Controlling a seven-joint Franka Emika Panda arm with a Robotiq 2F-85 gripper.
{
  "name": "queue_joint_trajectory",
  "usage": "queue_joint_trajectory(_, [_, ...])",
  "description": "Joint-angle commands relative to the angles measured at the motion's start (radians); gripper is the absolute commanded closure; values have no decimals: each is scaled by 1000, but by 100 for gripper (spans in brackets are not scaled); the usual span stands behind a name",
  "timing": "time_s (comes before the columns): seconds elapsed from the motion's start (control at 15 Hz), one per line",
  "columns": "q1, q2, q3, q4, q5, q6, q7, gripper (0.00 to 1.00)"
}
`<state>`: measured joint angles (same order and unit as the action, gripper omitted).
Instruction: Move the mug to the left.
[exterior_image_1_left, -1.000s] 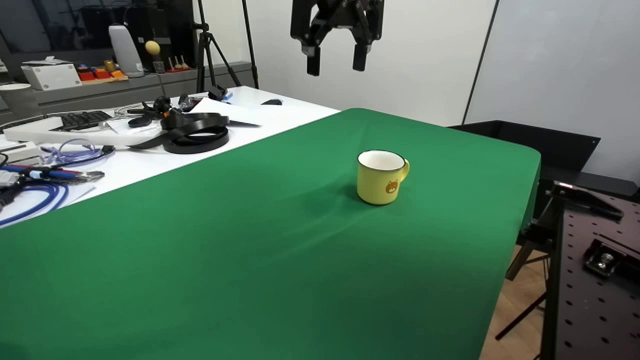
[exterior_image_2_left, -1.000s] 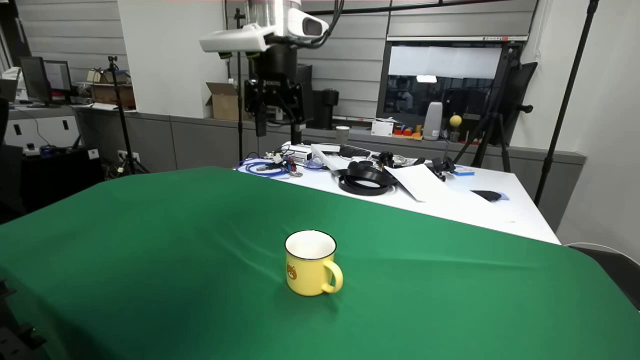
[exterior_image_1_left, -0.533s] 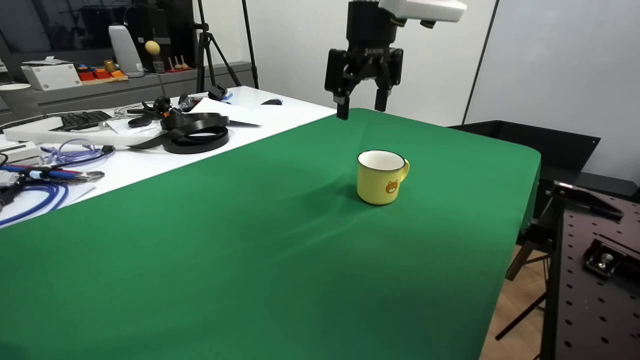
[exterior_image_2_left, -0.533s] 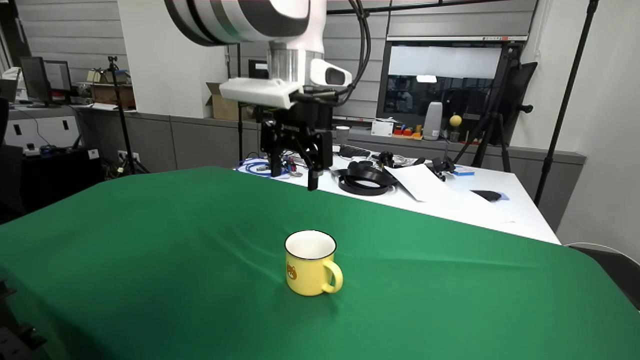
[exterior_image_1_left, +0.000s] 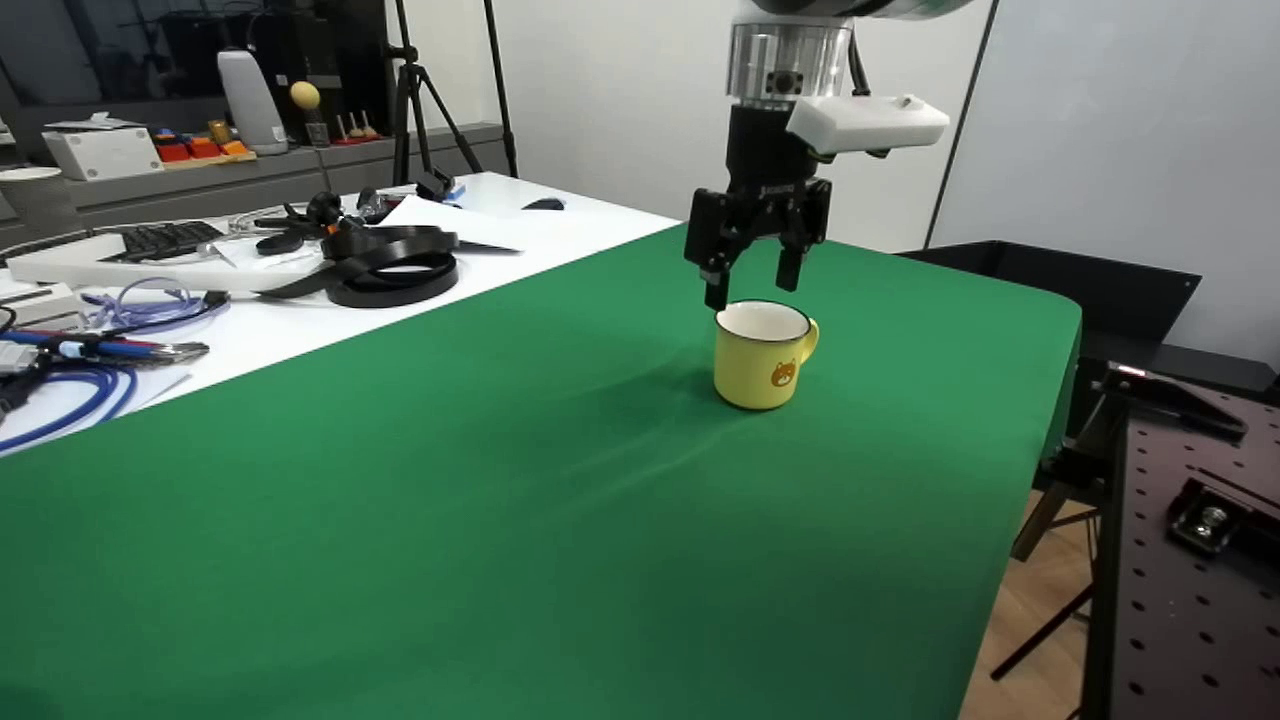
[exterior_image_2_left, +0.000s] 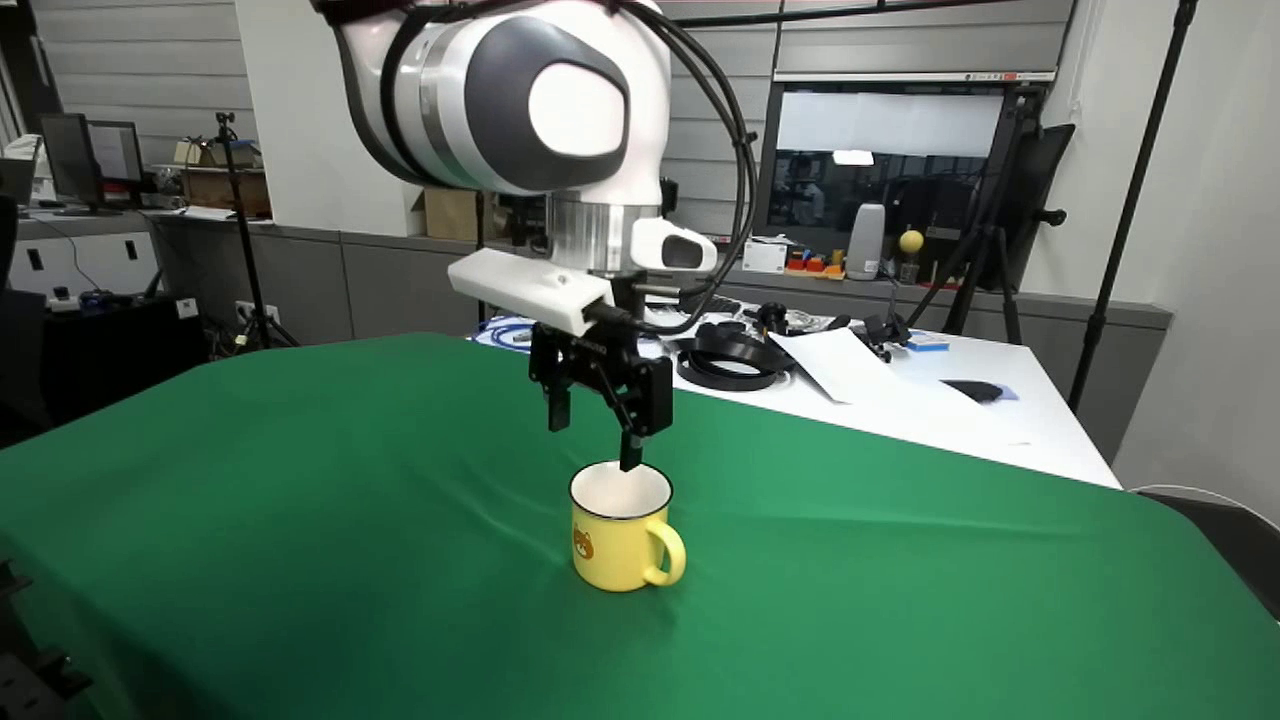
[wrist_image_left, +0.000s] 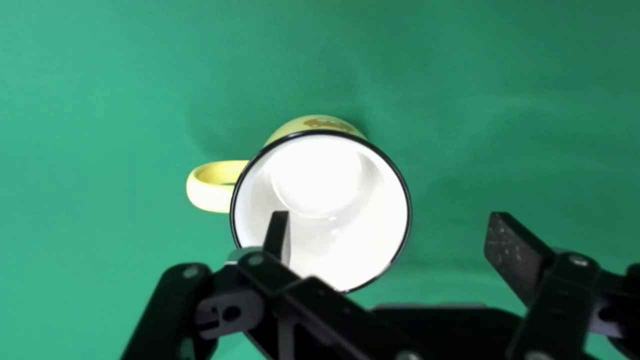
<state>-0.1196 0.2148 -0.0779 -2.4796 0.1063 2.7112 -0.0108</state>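
Note:
The yellow mug (exterior_image_1_left: 750, 365) stands upright on the green cloth in both exterior views, with its handle and bear mark also showing in an exterior view (exterior_image_2_left: 610, 550). In the wrist view I look down into its white inside (wrist_image_left: 325, 195), with the handle to the left. My gripper (exterior_image_1_left: 752, 286) points down just above the mug in both exterior views (exterior_image_2_left: 595, 438). It is open and empty. In the wrist view the gripper (wrist_image_left: 389, 220) has its left finger over the mug's opening and its right finger over bare cloth beside the mug. The fingers hide part of the near rim.
The green cloth (exterior_image_1_left: 450, 520) covers the table. A white table (exterior_image_2_left: 940, 430) with cables, a black strap roll (exterior_image_2_left: 730, 360) and papers adjoins it. A dark perforated plate (exterior_image_1_left: 1180, 600) stands off the cloth's edge. A tripod (exterior_image_1_left: 405, 110) stands behind.
My gripper has come down from high above the table to just above the mug, moving right in both exterior views. It stays open. The mug has not moved.

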Motion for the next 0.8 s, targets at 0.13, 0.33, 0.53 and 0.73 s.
queue_joint_trajectory(0.13, [-23,19,5,-39,30,45,-41,0])
queue_joint_trajectory(0.33, [-24,23,2,-43,25,41,-34,0])
queue_joint_trajectory(0.53, [-21,24,-6,-44,10,41,-24,0])
queue_joint_trajectory(0.73, [-13,24,-20,-45,-13,35,-6,9])
